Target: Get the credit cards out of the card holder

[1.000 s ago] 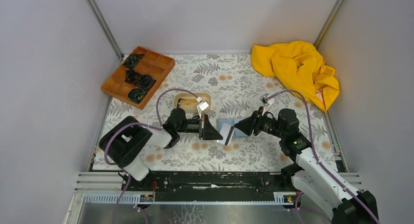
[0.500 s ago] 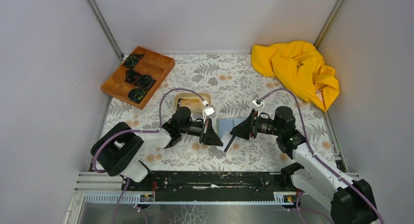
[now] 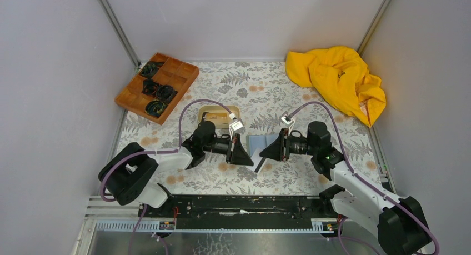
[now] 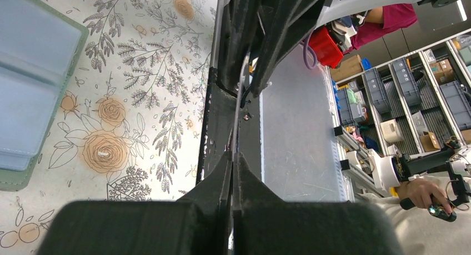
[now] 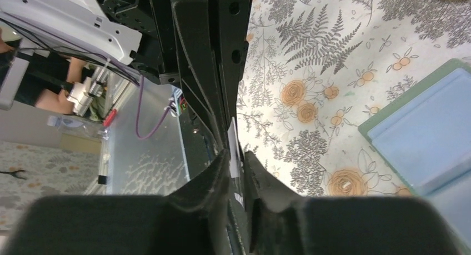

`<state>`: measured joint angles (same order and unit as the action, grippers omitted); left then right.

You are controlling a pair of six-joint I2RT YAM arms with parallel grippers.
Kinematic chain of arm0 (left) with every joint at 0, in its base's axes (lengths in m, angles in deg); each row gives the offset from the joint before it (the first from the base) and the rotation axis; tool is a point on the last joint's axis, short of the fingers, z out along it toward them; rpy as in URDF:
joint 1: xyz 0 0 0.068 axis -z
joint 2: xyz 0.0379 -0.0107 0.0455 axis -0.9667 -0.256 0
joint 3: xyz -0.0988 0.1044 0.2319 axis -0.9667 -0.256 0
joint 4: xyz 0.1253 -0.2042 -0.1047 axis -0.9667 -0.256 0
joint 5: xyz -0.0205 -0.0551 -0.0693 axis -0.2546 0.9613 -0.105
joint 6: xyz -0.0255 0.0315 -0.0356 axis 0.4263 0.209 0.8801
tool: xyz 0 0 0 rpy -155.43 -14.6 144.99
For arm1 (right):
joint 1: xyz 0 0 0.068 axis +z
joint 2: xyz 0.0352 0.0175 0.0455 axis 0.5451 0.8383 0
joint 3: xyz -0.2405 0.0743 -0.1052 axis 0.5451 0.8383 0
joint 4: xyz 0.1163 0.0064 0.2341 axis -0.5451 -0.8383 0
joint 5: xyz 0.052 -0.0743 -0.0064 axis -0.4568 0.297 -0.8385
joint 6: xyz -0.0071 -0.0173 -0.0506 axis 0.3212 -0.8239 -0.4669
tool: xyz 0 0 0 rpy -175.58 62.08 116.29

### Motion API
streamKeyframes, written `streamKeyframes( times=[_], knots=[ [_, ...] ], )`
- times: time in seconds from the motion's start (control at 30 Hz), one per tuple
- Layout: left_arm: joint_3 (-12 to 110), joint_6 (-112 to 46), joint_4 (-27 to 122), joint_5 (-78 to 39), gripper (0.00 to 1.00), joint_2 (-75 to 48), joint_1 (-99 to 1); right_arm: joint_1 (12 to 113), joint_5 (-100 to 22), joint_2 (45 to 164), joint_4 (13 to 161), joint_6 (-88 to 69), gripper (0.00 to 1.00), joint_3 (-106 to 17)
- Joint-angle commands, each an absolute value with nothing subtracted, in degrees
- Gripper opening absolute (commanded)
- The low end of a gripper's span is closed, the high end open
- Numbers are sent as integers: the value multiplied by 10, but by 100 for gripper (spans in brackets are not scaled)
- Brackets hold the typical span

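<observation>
Card holder (image 3: 255, 143) lies open — credit card (image 3: 259, 165) outside.

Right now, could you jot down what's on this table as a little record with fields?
left pincer: shut on the whitish card
right pincer: closing on the same card
whitish card: outside the holder, edge-on between both pincers
card holder: open, lying flat, light-blue panels up
further back: beige tray, wooden tray, yellow cloth
</observation>
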<state>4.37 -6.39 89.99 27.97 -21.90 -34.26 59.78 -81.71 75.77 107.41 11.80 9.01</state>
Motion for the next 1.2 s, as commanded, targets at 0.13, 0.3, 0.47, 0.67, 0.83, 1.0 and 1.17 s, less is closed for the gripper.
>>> streamKeyframes(
  times=[0.13, 0.3, 0.47, 0.67, 0.83, 1.0, 1.17],
  knots=[
    [57, -67, 905, 281, 18, -212, -340, 609, -801, 747, 1070, 101, 0, 73],
    [43, -96, 830, 220, 67, -150, -359, 608, -717, 760, 1088, 134, 0, 62],
    [39, -159, 604, -35, 83, -18, -367, 608, -605, 831, 1217, 217, 0, 54],
    [26, -119, 483, -235, 94, 118, -388, 608, -518, 1026, 1402, 268, 0, 2],
    [7, -87, 476, -285, 94, 160, -397, 637, -432, 1181, 1506, 296, 0, -89],
    [-12, -73, 483, -296, 94, 176, -400, 681, -359, 1292, 1510, 294, 0, -199],
    [-9, -75, 463, -308, 94, 187, -400, 710, -312, 1358, 1488, 290, 0, -265]
  ],
)
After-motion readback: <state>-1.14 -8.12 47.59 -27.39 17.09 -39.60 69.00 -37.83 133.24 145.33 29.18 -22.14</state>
